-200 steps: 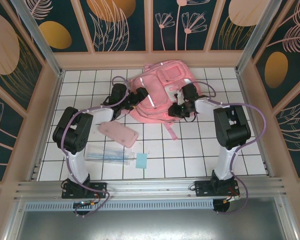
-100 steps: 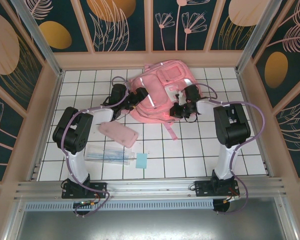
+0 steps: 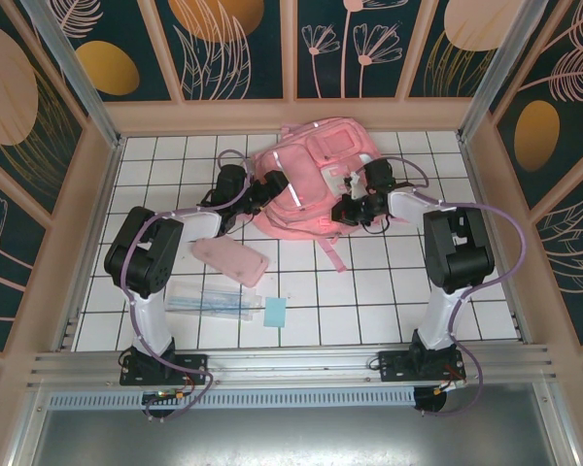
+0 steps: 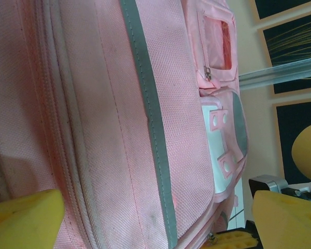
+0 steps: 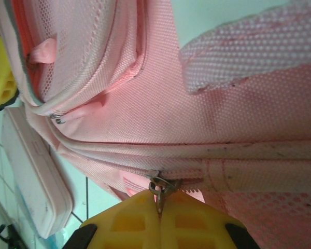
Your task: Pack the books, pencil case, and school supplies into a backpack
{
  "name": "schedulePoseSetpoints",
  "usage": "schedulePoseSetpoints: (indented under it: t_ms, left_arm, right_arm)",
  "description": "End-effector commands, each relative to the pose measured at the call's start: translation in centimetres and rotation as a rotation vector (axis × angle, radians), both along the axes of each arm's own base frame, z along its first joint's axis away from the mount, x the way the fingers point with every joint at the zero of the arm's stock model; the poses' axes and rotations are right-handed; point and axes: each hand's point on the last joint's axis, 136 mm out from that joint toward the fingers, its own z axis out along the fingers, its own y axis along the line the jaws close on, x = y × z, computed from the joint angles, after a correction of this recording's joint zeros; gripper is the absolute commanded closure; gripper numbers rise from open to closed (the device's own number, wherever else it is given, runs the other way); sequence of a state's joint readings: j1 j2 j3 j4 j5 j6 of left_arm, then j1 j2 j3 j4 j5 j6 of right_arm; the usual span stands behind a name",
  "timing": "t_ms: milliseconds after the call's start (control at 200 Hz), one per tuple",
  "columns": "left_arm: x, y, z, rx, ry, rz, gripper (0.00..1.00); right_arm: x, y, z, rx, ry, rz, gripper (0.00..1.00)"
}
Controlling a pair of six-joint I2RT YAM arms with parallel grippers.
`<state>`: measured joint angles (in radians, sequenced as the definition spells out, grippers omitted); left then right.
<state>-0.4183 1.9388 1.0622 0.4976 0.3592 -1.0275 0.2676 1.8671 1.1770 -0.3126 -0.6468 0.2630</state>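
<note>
The pink backpack [image 3: 316,165] lies at the back middle of the tiled table. My right gripper [image 3: 350,209] is at its right near edge, and its yellow fingers [image 5: 140,218] are shut on the metal zipper pull [image 5: 159,191] of the main zip. My left gripper [image 3: 262,194] is at the bag's left side. It stands open [image 4: 155,231], with the side panel and its grey reflective strip [image 4: 150,119] between the spread fingers. The pink pencil case [image 3: 231,259] lies left of centre. The clear packet of sticks [image 3: 209,301] and the light-blue pad [image 3: 275,312] lie nearer me. The books are out of view.
A loose pink strap [image 3: 328,254] trails from the bag toward me. The pencil case [image 5: 33,176] lies close beside the bag's lower edge. A raised tan wall [image 3: 97,184] frames the tiled floor on three sides. A metal rail [image 3: 291,364] runs along the near edge.
My right gripper has closed on the zipper pull and shifted slightly to the right along the bag's edge. The left arm has not moved.
</note>
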Motion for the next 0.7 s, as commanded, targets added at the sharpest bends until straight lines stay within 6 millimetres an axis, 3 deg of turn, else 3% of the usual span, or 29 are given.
schedulePoseSetpoints:
  t_ms: [0,180,295,400,580,695]
  left_arm:
    - [-1.1,0.3,-4.1,0.022,0.098,0.013,0.07]
    - [-1.5,-1.8,-4.0,-0.005,0.091,-0.02,0.07]
    - [-1.8,-3.0,-3.8,-0.024,0.089,-0.044,0.07]
    - [-1.9,-3.1,-3.6,-0.033,0.085,-0.043,0.07]
    - [-1.8,-3.6,-2.7,-0.078,0.08,-0.053,0.07]
    - [-1.9,-3.4,-2.1,-0.062,0.065,-0.055,0.07]
  right_arm:
    - [-0.9,2.7,2.3,0.128,0.051,0.052,1.0]
    - [-1.0,7.5,2.7,0.167,0.06,0.115,1.0]
    - [-0.8,8.6,1.5,0.146,0.085,0.107,1.0]
    - [-0.6,9.9,1.5,0.16,0.083,0.092,1.0]
    - [-0.2,14.3,1.6,0.129,0.031,0.139,1.0]
    - [0.6,14.7,2.2,0.144,0.015,0.123,1.0]
